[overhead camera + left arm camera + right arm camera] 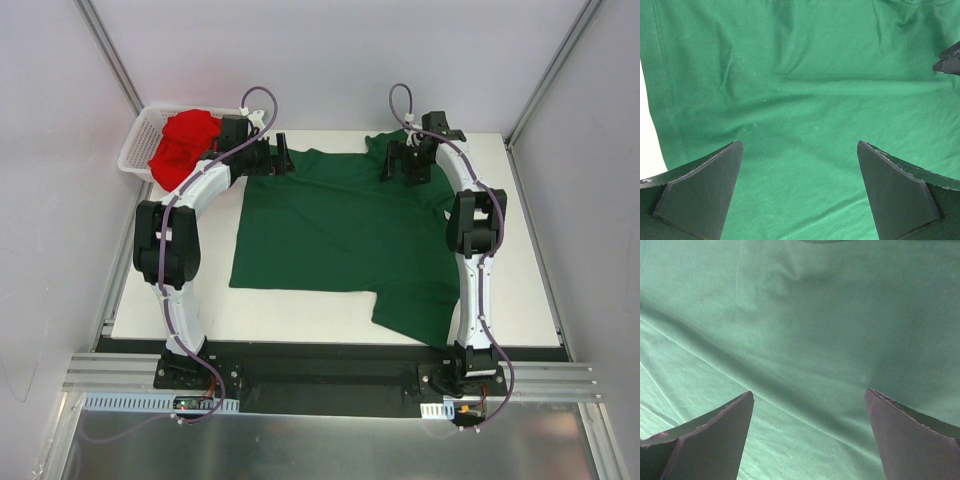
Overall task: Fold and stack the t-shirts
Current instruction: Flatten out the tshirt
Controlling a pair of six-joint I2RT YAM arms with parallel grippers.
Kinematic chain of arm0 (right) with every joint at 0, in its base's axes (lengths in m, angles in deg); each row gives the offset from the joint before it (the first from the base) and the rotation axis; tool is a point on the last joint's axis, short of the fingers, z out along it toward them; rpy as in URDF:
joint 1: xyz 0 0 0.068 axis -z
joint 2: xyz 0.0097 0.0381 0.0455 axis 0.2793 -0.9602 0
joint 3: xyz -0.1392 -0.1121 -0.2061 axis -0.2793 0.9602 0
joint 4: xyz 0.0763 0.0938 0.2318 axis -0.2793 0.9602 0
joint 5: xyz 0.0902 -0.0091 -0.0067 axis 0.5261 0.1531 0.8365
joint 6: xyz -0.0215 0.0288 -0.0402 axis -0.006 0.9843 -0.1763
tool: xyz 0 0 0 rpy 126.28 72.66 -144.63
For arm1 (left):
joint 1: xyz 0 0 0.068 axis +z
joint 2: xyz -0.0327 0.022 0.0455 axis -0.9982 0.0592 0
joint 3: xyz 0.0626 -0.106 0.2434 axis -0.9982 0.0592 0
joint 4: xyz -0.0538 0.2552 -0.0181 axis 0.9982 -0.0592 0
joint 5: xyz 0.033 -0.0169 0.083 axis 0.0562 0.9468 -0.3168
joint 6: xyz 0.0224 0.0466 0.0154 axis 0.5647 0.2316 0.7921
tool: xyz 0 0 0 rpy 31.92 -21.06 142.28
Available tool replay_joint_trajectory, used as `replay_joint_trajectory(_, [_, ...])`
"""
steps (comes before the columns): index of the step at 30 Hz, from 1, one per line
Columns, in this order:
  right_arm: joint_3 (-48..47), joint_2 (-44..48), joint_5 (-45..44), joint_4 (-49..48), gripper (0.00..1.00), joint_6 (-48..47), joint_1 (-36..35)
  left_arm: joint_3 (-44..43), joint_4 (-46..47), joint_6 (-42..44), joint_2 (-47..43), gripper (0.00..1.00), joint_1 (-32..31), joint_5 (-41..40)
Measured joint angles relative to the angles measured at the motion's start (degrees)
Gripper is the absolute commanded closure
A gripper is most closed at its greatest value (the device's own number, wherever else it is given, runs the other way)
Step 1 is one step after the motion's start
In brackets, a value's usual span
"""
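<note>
The dark green t-shirt (340, 230) lies spread nearly flat on the white table, one sleeve reaching the front right edge. The red t-shirt (185, 145) sits crumpled in a white mesh basket at the back left. My left gripper (275, 155) hovers open over the green shirt's back left edge, nothing between its fingers. The left wrist view shows green cloth (800, 75) under the open left gripper (800, 143). My right gripper (405, 160) stands open over the back right part near the collar. The right wrist view fills with green cloth (805, 315) beneath the open right gripper (809, 391).
The white basket (140, 140) stands on the table's back left corner. Bare white table (180, 300) shows left of and in front of the shirt. Enclosure walls stand close on both sides. A black finger of the right gripper (947, 60) shows at the left wrist view's right edge.
</note>
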Motion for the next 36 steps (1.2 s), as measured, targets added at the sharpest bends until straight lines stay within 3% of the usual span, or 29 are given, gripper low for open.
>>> replay_joint_trajectory(9, [0.6,-1.2,3.7,-2.3,0.04,2.6,1.0,-0.9,0.2,-0.1,0.4,0.01,0.0,0.1])
replay_joint_trajectory(16, [8.8,3.3,5.7,-8.0,0.04,3.4,1.0,-0.9,0.2,-0.1,0.5,0.01,0.0,0.1])
replay_joint_trajectory(24, [17.4,8.6,13.6,-14.9,0.04,6.6,0.7,1.6,1.5,-0.2,0.4,0.01,0.0,0.2])
replay_joint_trajectory(36, [12.2,3.9,26.7,-24.3,0.04,17.5,0.3,2.6,2.8,-0.5,0.3,0.01,0.0,0.2])
